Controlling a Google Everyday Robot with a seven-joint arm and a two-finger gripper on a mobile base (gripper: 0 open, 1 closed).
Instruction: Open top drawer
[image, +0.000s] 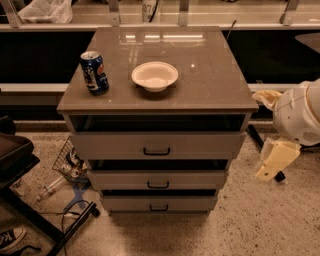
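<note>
Speckled floor (280, 220), grey cabinet (220, 75). Well apart, left of the gripper (276, 160) in view, sits the top drawer (115, 146). Grip state is open. Panel judged rigid, free-sliding; take the loop handle (156, 151).

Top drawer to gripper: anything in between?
In the camera view, the gripper hangs right of the cabinet, apart from the top drawer. Between them lie only speckled floor and a dark bar on it.

1. The brown bench (212, 75) has a glossy top.
2. A blue soda can (94, 72) stands upright near its left edge.
3. A white bowl (155, 76) sits mid-bench, apart from the can.
4. The hand (276, 160) hangs right of the bench, higher than its top.
</note>
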